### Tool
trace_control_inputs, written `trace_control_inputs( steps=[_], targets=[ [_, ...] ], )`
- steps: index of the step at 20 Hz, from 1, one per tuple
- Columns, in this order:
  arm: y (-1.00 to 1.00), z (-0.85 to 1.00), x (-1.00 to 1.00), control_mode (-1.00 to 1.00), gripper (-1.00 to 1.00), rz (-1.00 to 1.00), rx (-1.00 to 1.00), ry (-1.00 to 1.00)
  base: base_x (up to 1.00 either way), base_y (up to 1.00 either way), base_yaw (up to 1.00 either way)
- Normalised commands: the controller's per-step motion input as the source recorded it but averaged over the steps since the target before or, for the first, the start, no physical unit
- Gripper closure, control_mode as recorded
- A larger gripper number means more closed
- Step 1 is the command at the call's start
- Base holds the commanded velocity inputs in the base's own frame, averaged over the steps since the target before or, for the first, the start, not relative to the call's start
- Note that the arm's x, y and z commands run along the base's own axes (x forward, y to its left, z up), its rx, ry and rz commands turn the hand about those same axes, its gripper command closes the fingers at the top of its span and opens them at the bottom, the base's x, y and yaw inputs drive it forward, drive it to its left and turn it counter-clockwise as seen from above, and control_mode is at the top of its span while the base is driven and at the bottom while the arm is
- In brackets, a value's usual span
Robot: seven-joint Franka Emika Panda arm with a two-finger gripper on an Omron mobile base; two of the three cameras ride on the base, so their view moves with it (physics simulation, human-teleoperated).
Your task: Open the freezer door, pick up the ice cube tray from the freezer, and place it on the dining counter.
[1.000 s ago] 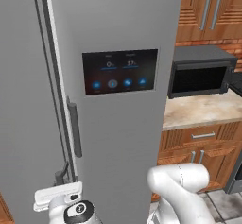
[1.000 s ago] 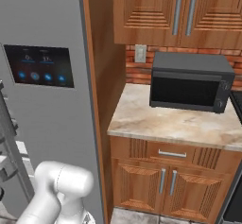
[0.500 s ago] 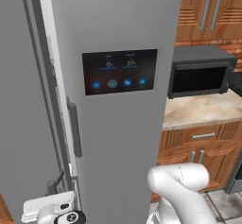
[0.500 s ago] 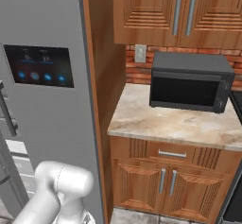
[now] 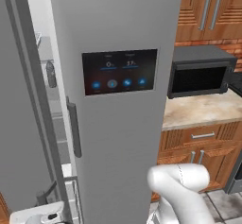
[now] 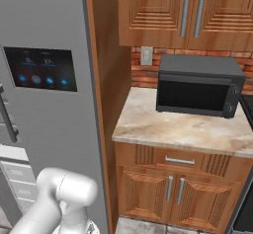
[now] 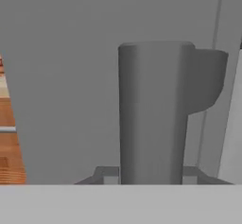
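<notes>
Left base view: freezer door stands partly open at frame left. Through the gap, the white freezer interior shows, with a dark bottle on a shelf. Touchscreen door is shut, microwave to its right on a counter.

Right base view: touchscreen door at left, microwave on the marble counter, wood cabinets below.

Hand view: vertical grey bar handle close ahead, centred. The gripper holds it, pulling the door open. Tray not identifiable.
</notes>
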Motion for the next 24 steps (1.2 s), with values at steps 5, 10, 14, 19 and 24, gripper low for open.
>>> trace_control_inputs(
  steps=[5,10,14,19,24],
  targets=[
    [0.64,-0.13,-0.52,-1.0,1.0,0.0,0.0,0.09,0.0,0.0,0.0],
    [0.64,-0.14,-0.52,-1.0,1.0,0.0,0.0,0.06,0.0,0.0,0.0],
    [0.56,-0.13,-0.48,-1.0,1.0,0.0,0.0,0.02,0.0,0.0,0.0],
    [0.49,-0.12,-0.45,-1.0,1.0,0.0,0.0,0.0,0.0,0.0,0.0],
    [0.26,-0.04,-0.2,-1.0,1.0,0.0,0.0,0.0,0.0,0.0,0.0]
  ],
)
